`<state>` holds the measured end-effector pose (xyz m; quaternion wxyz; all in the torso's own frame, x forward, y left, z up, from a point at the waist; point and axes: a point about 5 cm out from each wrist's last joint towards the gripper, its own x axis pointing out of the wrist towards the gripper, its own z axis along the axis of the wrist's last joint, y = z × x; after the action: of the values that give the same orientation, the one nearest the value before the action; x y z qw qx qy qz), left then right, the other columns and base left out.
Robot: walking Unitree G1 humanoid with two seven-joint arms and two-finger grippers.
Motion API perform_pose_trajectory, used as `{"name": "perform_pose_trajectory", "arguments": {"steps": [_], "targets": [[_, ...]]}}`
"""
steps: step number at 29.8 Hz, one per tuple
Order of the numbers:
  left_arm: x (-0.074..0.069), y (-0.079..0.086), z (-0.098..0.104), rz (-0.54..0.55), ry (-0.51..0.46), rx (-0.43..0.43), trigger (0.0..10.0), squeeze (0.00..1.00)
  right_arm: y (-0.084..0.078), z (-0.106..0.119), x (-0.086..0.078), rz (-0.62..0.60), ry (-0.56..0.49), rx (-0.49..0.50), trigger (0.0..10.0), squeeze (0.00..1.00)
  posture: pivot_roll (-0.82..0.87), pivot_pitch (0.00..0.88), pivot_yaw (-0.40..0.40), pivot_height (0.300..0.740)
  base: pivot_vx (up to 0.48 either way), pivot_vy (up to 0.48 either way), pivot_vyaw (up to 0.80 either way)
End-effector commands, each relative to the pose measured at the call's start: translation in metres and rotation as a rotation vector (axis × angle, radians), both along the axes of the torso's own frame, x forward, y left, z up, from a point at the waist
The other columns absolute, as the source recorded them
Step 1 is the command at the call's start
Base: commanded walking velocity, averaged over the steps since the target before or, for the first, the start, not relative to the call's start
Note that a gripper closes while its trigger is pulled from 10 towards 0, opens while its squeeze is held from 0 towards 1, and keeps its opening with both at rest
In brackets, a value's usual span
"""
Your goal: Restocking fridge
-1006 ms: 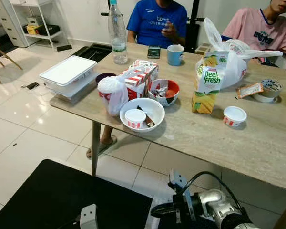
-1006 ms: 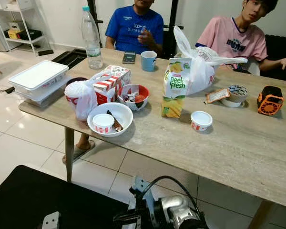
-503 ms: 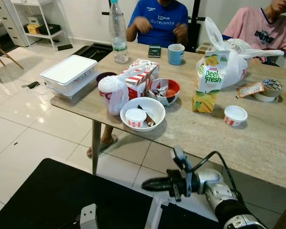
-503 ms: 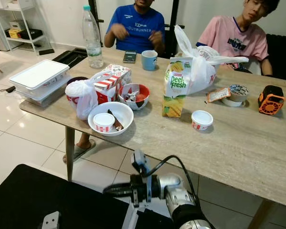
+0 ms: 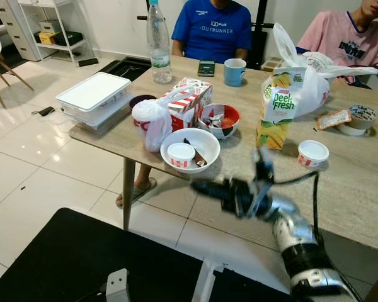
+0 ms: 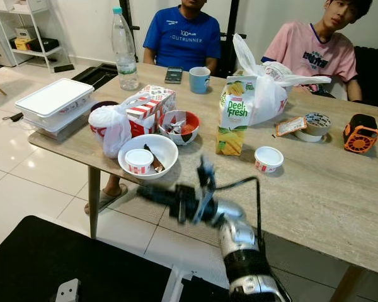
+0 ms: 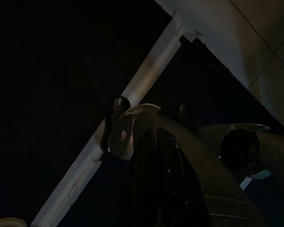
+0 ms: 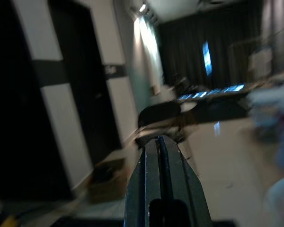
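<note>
Table's point(image 5: 340, 189) pretty cluttered: white bowl point(image 5: 190, 150) near the left front edge, juice carton point(image 5: 273, 117) standing further right, just in front of a white plastic bag point(image 5: 302, 88). Right gripper point(image 5: 198, 187) sits blurry near the front edge, fingers pressed together, holding nothing

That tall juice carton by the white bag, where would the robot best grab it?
Probably around the juice carton's flat side panels at mid-height, coming from the near table edge. It stands upright, the white bag crowds it behind, and the right gripper is on the near side.
</note>
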<state>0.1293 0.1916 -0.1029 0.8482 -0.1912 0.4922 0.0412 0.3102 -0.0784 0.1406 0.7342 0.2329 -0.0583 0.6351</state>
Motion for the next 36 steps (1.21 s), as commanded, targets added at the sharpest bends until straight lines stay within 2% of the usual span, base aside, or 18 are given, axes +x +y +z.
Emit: {"name": "perform_pose_trajectory", "arguments": {"steps": [1, 3, 4, 5, 6, 7, 14, 15, 16, 18, 25, 29, 36], "targets": [[-0.003, 0.001, -0.001, 0.007, 0.017, -0.003, 10.0, 0.0, -0.003, 0.008, 0.005, -0.065, -0.019, 0.02, 10.0, 0.0, -0.01, 0.0, 0.006, 0.74, 0.0, 0.0, 0.0], [-0.003, 0.001, -0.001, 0.007, 0.017, -0.003, 10.0, 0.0, -0.005, 0.014, 0.009, -0.098, -0.028, 0.029, 10.0, 0.0, -0.01, 0.0, 0.006, 0.74, 0.0, 0.0, 0.0], [-0.003, 0.001, -0.001, 0.008, 0.018, -0.004, 10.0, 0.0, -0.007, 0.019, 0.015, -0.152, -0.036, 0.027, 10.0, 0.11, -0.01, 0.0, 0.006, 0.74, 0.0, 0.0, 0.0], [-0.003, 0.001, -0.001, 0.008, 0.018, -0.005, 10.0, 0.0, -0.009, 0.023, 0.019, -0.19, -0.042, 0.026, 10.0, 0.11, -0.01, 0.0, 0.005, 0.74, 0.0, 0.0, 0.0], [-0.003, 0.0, -0.001, 0.008, 0.018, -0.006, 10.0, 0.0, -0.011, 0.028, 0.025, -0.243, -0.042, 0.031, 10.0, 0.71, -0.01, 0.0, 0.005, 0.74, 0.0, 0.0, 0.0], [-0.003, 0.0, -0.001, 0.008, 0.017, -0.007, 10.0, 0.0, -0.014, 0.034, 0.03, -0.296, -0.047, 0.034, 10.0, 1.0, -0.01, 0.0, 0.005, 0.74, 0.0, 0.0, 0.0], [-0.004, -0.001, -0.001, 0.009, 0.018, -0.009, 10.0, 0.0, -0.023, 0.052, 0.046, -0.465, -0.083, 0.004, 10.0, 1.0, -0.01, 0.0, 0.004, 0.74, 0.0, 0.0, 0.0], [-0.003, -0.001, -0.001, 0.009, 0.017, -0.009, 10.0, 0.0, -0.026, 0.061, 0.052, -0.543, -0.111, -0.023, 10.0, 1.0, -0.01, 0.0, 0.003, 0.74, 0.0, 0.0, 0.0], [-0.003, -0.001, -0.001, 0.009, 0.017, -0.009, 10.0, 0.0, -0.026, 0.061, 0.052, -0.543, -0.111, -0.023, 10.0, 1.0, -0.01, 0.0, 0.003, 0.74, 0.0, 0.0, 0.0], [-0.003, -0.002, -0.001, 0.011, 0.014, -0.012, 10.0, 0.0, -0.031, 0.074, 0.058, -0.624, -0.162, -0.05, 10.0, 1.0, -0.01, 0.0, 0.003, 0.74, 0.0, 0.0, 0.0], [-0.003, -0.002, -0.001, 0.008, 0.015, -0.013, 10.0, 0.0, -0.038, 0.092, 0.065, -0.696, -0.238, -0.075, 10.0, 1.0, -0.01, 0.0, 0.001, 0.74, 0.0, 0.0, 0.0], [-0.004, -0.004, -0.002, 0.013, 0.016, -0.017, 10.0, 0.0, -0.053, 0.107, 0.076, -0.851, -0.298, -0.178, 10.0, 1.0, -0.01, 0.0, -0.003, 0.74, 0.0, 0.0, 0.0], [-0.007, -0.006, -0.003, 0.015, 0.022, -0.023, 10.0, 0.0, -0.069, 0.115, 0.085, -0.997, -0.307, -0.249, 10.0, 1.0, -0.01, 0.0, -0.01, 0.74, 0.0, 0.0, 0.0]]}}
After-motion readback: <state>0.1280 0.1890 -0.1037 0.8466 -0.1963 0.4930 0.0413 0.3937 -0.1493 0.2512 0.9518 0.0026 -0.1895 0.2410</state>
